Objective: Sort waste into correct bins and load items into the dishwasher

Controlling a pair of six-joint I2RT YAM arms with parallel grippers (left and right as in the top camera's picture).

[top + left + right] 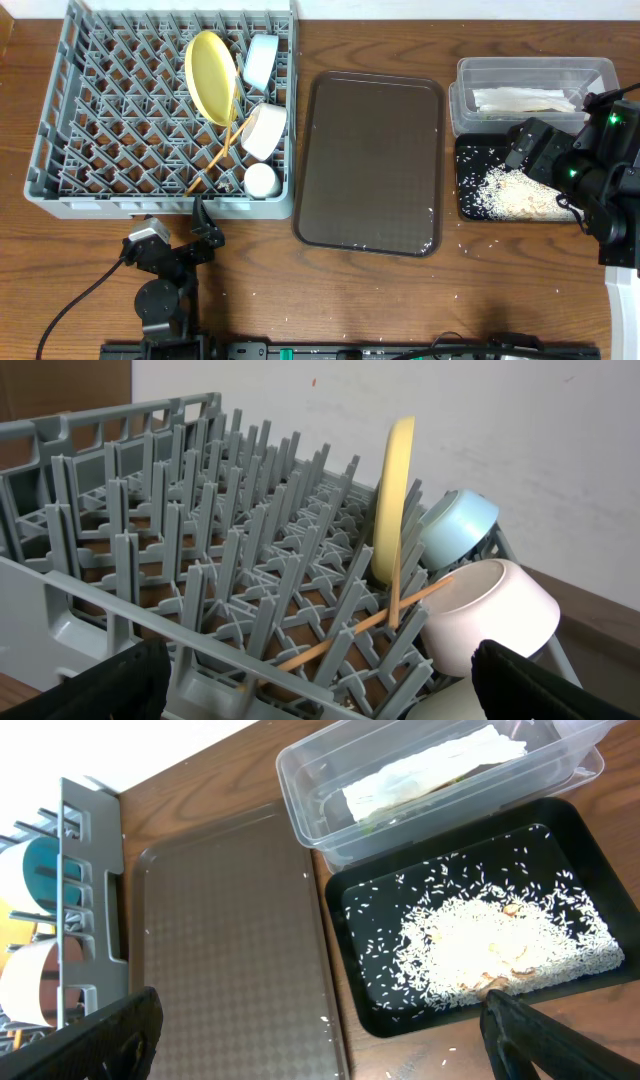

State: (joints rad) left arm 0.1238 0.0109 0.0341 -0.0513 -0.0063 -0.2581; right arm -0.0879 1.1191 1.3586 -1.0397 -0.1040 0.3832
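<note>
The grey dishwasher rack (pixel 52 120) holds the upright yellow plate (pixel 211 77), light blue bowl (pixel 260 60), white bowl (pixel 265 130), white cup (pixel 262 180) and wooden chopsticks (pixel 215 155). My left gripper (pixel 207 228) is open just in front of the rack's near wall, holding nothing. Its wrist view looks across the rack (pixel 200 560) to the plate (pixel 393 490) and chopsticks (pixel 370 625). The paper wrapper (pixel 520 100) lies in the clear tub (pixel 470 70). Rice (pixel 515 195) fills the black tray (pixel 466 210). My right gripper (pixel 522 147) hangs open and empty above the two bins.
A brown serving tray (pixel 370 160) lies between the rack and the bins, with a few rice grains (pixel 432 243) at its near right corner. Loose grains are scattered on the wooden table in front. The right arm covers the bins' right ends.
</note>
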